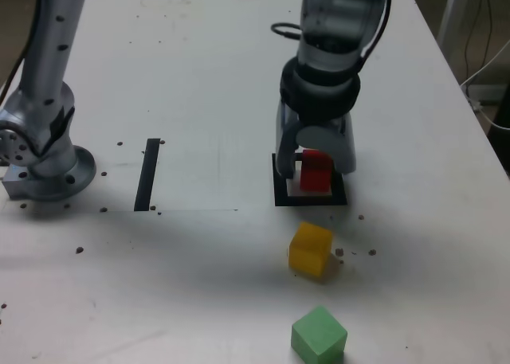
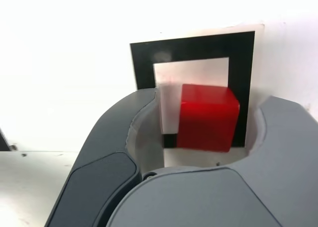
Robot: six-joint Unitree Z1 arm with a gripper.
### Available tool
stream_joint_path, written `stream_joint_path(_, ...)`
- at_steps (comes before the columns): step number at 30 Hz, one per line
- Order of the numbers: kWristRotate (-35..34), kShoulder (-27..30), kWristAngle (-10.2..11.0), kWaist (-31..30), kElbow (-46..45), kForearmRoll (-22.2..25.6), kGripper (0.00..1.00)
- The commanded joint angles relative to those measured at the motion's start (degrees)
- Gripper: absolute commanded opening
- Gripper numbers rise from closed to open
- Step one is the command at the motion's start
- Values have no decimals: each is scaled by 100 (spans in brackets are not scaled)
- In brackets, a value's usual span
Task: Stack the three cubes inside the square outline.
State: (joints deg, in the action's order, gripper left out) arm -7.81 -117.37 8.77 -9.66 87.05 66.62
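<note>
Red cube (image 1: 315, 171) sits inside the square outline (image 1: 284, 197) between our gripper's (image 2: 198, 122) parted jaws, while we leave yellow cube (image 1: 310, 250) and green cube (image 1: 319, 334) nearby unstacked.

1. Square outline (image 1: 280, 190) lies flat on the table (image 1: 199, 77), toward the exterior view's right of centre.
2. One cube (image 1: 315, 171) sits inside the outline, between the jaws of the gripper (image 1: 316, 153); wrist view puts it (image 2: 206, 117) off-centre, over the frame's inner edge (image 2: 194, 45).
3. Second cube (image 1: 310, 250) on the table just in front of the outline.
4. Third cube (image 1: 319, 334) farther forward, apart from the second.
5. Thin strip (image 1: 148, 174) well to the exterior view's left of the outline.
6. Arm base (image 1: 40, 153) left of the strip.
</note>
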Motion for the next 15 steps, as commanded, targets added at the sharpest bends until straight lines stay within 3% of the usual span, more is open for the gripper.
stream_joint_path(1, -22, 249, 19, -127, 5, 64, 99)
stream_joint_path(5, -154, 469, -62, -373, -2, 165, 99)
stream_joint_path(11, -540, 441, -457, -787, 88, 214, 99)
stream_joint_path(15, -806, 336, -593, -1105, 208, 190, 99)
